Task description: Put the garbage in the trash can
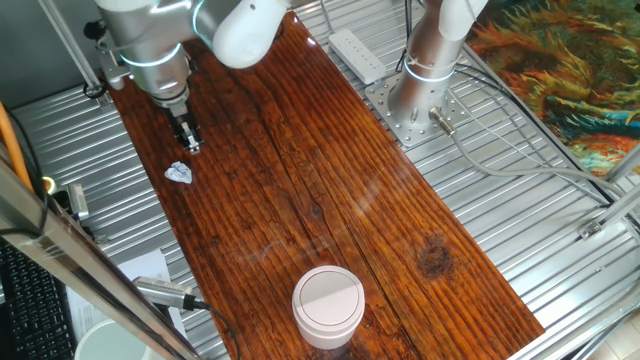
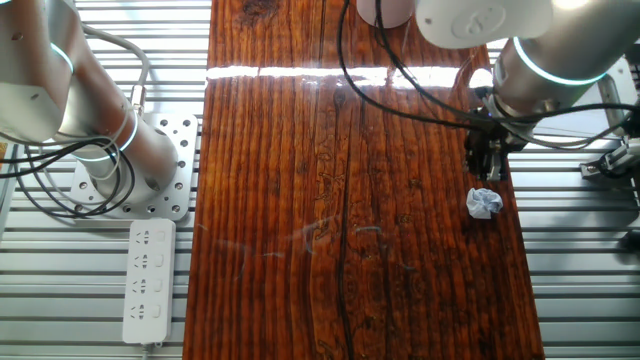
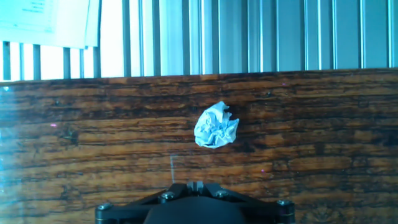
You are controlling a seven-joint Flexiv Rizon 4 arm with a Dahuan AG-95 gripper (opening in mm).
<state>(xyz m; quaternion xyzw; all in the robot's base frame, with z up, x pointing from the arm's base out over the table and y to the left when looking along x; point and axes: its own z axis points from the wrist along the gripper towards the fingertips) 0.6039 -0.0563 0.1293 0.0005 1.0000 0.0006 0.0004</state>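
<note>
The garbage (image 1: 181, 173) is a small crumpled white-grey paper wad lying on the wooden board near its left edge; it also shows as the garbage (image 2: 484, 203) and the garbage (image 3: 216, 125). My gripper (image 1: 193, 146) hangs well above the board, a short way behind the wad and apart from it, fingers shut together with nothing between them. The gripper (image 2: 487, 172) and the gripper (image 3: 194, 185) show the same. The trash can (image 1: 328, 305), pale pinkish-white with a flat white lid, stands at the board's near end, far from the wad.
The wooden board (image 1: 330, 190) lies on a ribbed metal table (image 1: 500, 200). The arm's base (image 1: 420, 95) and a white power strip (image 1: 358, 55) sit to the right with loose cables. A white bucket rim (image 1: 100, 340) is at the lower left.
</note>
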